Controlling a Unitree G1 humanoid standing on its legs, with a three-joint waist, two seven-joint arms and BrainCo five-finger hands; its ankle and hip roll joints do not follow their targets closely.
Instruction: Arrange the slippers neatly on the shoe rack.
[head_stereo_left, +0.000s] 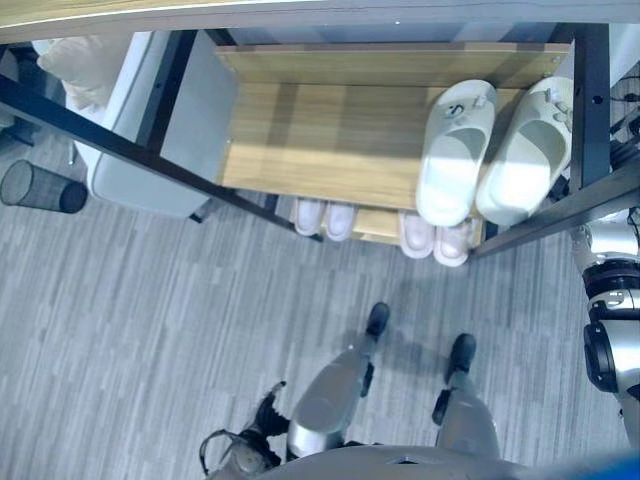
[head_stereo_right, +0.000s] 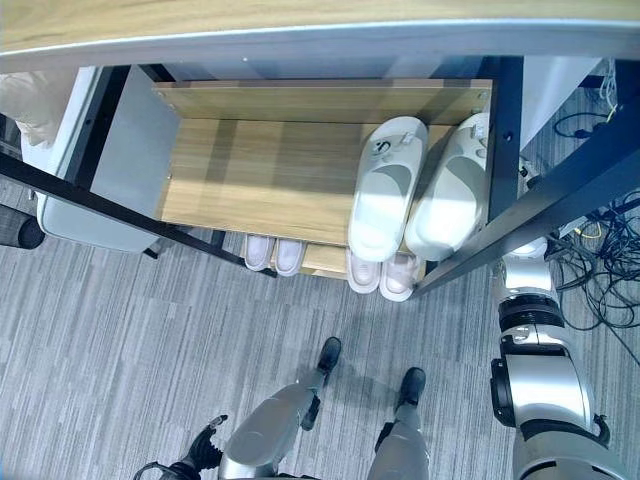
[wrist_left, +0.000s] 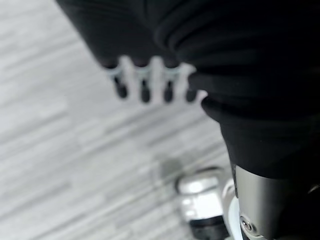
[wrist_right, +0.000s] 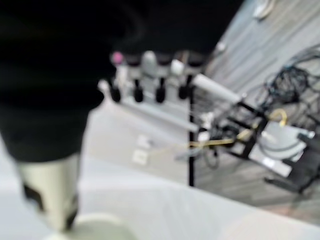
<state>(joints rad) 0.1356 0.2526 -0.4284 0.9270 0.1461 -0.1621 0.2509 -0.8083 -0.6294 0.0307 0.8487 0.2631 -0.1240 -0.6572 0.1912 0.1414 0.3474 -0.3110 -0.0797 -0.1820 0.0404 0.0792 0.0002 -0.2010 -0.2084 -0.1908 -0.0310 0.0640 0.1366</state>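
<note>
Two white slippers lie side by side, toes away from me, at the right end of the wooden shoe rack shelf (head_stereo_left: 320, 140): the left slipper (head_stereo_left: 455, 150) straight, the right slipper (head_stereo_left: 530, 150) angled against the black post. My left hand (wrist_left: 142, 82) hangs low by my side over the floor, fingers straight, holding nothing; it also shows at the lower left as a dark shape (head_stereo_left: 245, 452). My right hand (wrist_right: 150, 80) has relaxed fingers with nothing in them, and its arm (head_stereo_right: 540, 380) rises beside the rack's right post.
On the lower shelf two pairs of pale slippers (head_stereo_left: 323, 217) (head_stereo_left: 436, 238) stick out at the front edge. A black mesh bin (head_stereo_left: 40, 187) and a grey-white unit (head_stereo_left: 160, 120) stand left of the rack. Cables (head_stereo_right: 600, 250) lie on the floor to the right.
</note>
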